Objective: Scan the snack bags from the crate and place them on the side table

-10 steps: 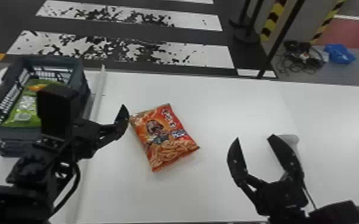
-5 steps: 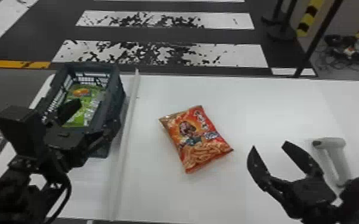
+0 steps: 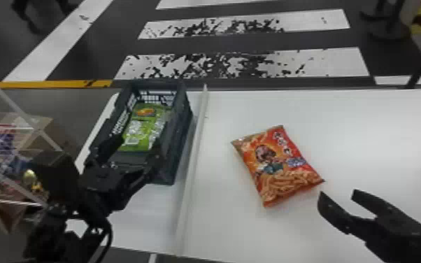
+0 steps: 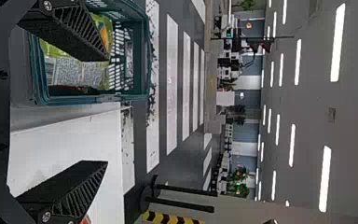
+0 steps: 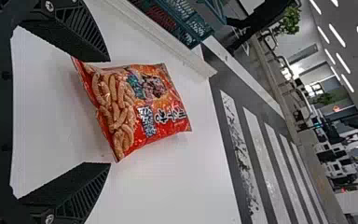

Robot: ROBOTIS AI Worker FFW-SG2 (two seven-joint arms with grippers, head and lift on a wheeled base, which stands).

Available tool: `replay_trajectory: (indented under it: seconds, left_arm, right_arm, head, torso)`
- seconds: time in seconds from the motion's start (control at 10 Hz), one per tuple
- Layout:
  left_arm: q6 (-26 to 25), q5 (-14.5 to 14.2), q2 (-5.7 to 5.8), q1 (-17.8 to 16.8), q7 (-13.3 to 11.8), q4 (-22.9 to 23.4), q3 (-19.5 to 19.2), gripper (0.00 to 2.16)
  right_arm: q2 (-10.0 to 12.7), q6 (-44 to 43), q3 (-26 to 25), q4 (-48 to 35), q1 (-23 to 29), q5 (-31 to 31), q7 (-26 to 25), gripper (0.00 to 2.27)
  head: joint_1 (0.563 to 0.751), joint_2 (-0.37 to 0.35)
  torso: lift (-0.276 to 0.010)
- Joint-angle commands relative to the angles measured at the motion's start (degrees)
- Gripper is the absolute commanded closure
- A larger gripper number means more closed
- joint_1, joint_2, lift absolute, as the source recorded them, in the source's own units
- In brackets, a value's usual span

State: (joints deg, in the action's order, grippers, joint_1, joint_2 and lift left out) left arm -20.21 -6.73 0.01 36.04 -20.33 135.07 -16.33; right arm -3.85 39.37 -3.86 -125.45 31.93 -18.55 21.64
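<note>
Snack bag (image 3: 276, 166): we see it red-orange, printed with snack sticks, face up on the white table (image 3: 367, 129) near the right gripper (image 3: 339, 193), set wide; left gripper (image 3: 138, 148) likewise wide.

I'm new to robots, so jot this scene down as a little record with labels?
Red bag: printed side up on the white table
Green bag: inside the dark crate
Left gripper: by the crate, fingers open
Right gripper: near the red bag, fingers open
Held: nothing
</note>
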Motion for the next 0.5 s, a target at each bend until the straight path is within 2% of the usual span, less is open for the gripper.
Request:
replay_trajectory:
  seconds: [0.0,0.4]
  left_arm:
    - [-0.14,-0.13,-0.16,0.08,-0.24,-0.07,0.07,0.10]
    - [-0.14,0.05,0.25,-0.36,-0.42,-0.24,1.30,0.12]
  right_arm:
    - [0.25,6.64,-1.15,0.30,-2.66,-2.46,0.60,0.08]
    - [0.69,23.34,-7.48,7.07,-12.24,-14.06,2.18,0.08]
  head:
    - [0.695,0.211]
    - [0.695,0.213]
  torso:
    - [-0.094]
    - [-0.094]
